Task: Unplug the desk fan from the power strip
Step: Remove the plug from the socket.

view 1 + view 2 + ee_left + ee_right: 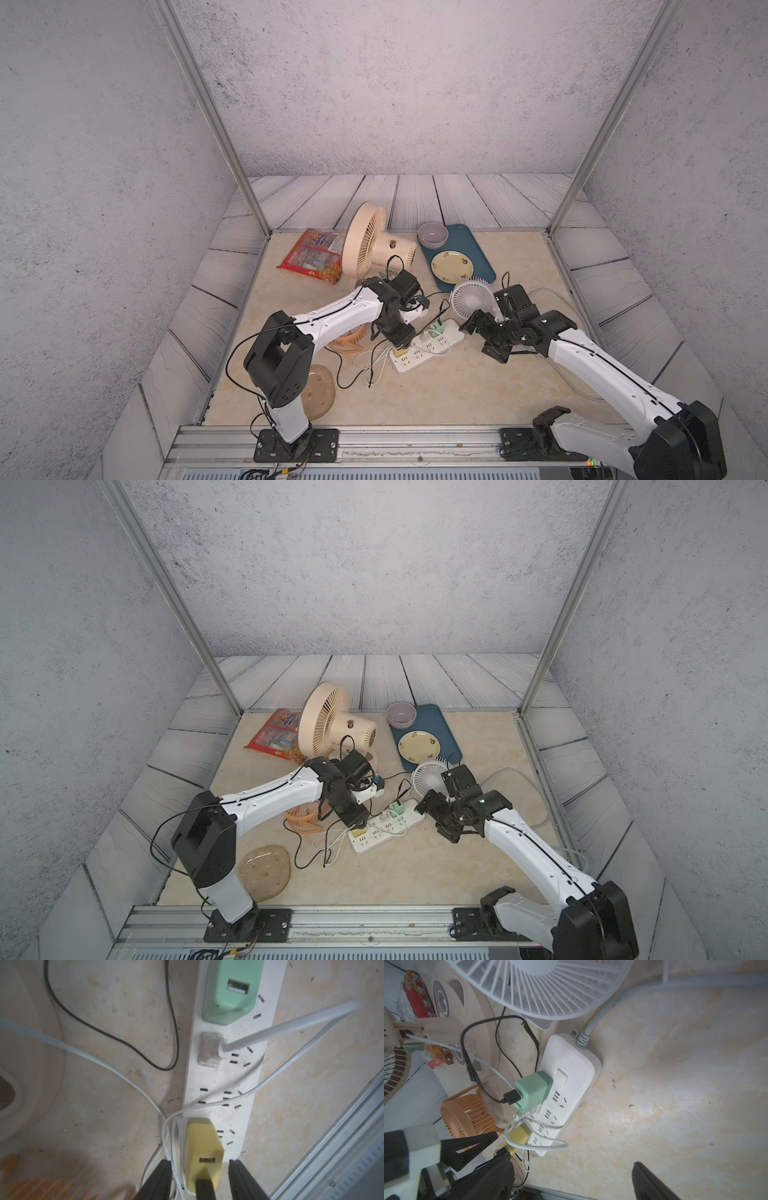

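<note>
The white power strip (pixel 432 347) (pixel 220 1084) (pixel 571 1059) lies mid-table. A yellow adapter (pixel 400 353) (pixel 202 1142) (pixel 520 1133) sits in its near end. A white plug (pixel 208 1051) and a green adapter (pixel 230 991) (pixel 532 1091) sit further along. The beige desk fan (pixel 368 241) (pixel 324 721) stands behind; a thin white cable runs from it toward the yellow adapter. My left gripper (pixel 401 345) (pixel 200 1160) points down over the yellow adapter, one finger on each side with small gaps, open. My right gripper (pixel 482 343) (pixel 571 1159) hovers open and holds nothing, right of the strip.
A small white fan (pixel 471 297) stands by the strip's far end, an orange fan (pixel 349 338) under my left arm. A blue tray (pixel 478 253) with bowl and plate is behind, a snack packet (pixel 316 253) back left, a brown dish (pixel 320 392) front left. Cables loop beside the strip.
</note>
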Action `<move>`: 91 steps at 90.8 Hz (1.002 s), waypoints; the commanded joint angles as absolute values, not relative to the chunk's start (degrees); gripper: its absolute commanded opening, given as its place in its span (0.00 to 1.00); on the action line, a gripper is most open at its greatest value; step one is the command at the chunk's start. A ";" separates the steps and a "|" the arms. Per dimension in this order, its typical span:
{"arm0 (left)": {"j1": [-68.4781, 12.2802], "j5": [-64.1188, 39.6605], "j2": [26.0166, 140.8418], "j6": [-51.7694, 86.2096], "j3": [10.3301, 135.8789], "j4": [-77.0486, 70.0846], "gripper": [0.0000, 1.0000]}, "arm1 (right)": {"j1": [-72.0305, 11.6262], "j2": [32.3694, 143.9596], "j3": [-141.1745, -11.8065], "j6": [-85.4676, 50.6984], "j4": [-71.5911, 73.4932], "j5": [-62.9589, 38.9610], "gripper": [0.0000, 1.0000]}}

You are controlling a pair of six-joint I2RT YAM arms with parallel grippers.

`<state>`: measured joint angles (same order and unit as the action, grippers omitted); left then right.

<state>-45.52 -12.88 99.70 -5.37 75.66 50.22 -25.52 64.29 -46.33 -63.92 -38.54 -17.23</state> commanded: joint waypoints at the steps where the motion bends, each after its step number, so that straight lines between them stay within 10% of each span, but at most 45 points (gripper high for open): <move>1: -46.20 -13.08 101.25 -5.14 77.33 51.44 0.45 | -25.84 65.27 -46.19 -65.09 -37.53 -16.88 0.90; 91: -49.22 -7.48 102.34 -3.75 75.69 50.91 0.40 | -32.30 69.61 -41.14 -77.88 -23.16 -19.25 0.82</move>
<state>-48.66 -8.86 101.41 -4.60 76.25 50.43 -31.59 68.99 -41.58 -76.47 -24.14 -19.25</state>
